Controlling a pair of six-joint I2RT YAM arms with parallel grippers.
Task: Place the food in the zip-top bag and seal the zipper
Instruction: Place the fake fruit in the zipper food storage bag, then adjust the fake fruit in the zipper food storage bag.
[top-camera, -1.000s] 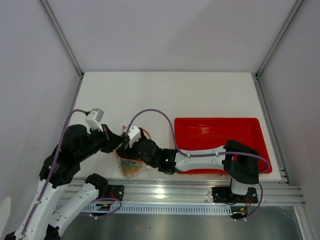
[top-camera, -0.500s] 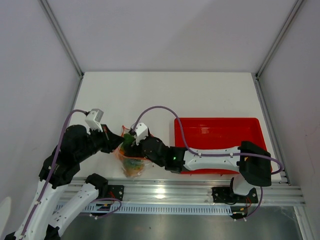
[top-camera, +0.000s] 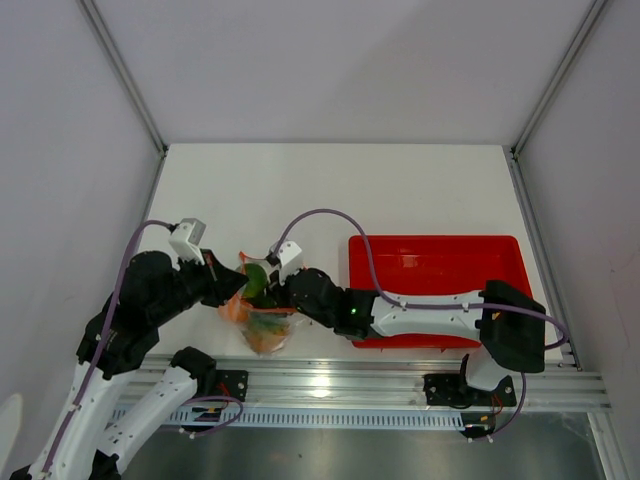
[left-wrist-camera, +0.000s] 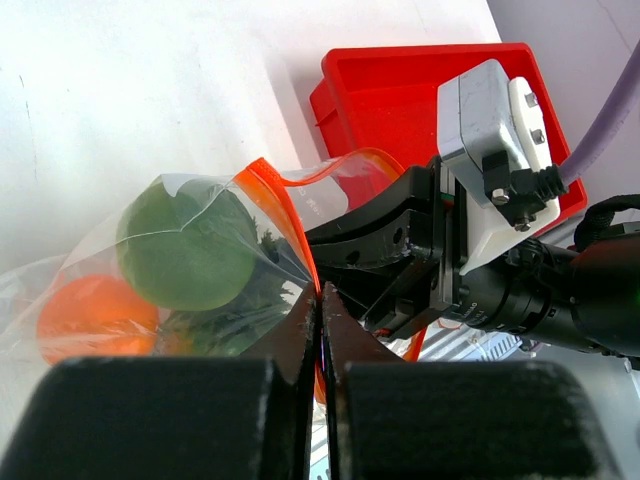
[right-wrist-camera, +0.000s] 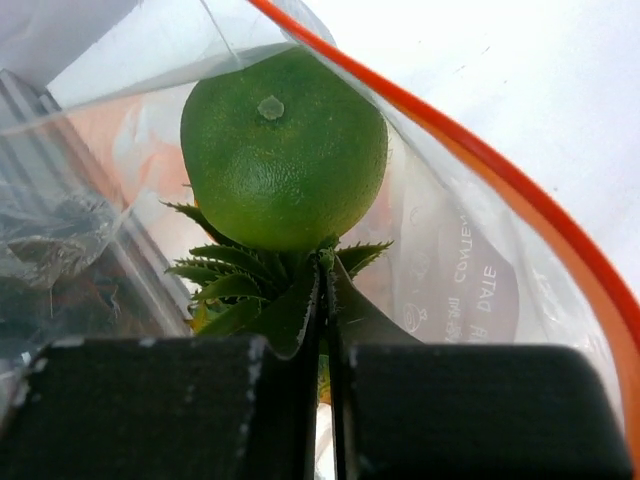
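Top external lists, for you: surface (top-camera: 330, 190); red tray (top-camera: 440, 241) at right; zip-top bag (top-camera: 262, 322) at near edge, food inside, between both hands. Left hand (left-wrist-camera: 320, 300) is pinched shut on the bag's mouth; right hand is shut inside the bag at the pineapple's leaves. Wrist and top views show the green round fruit (right-wrist-camera: 283, 150) and the unsealed zipper (left-wrist-camera: 290, 225).

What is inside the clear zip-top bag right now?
Through the zip-top bag you can see a green round fruit resting against the pineapple's green leaves, with an orange ball beside it. Anything beneath them is covered.
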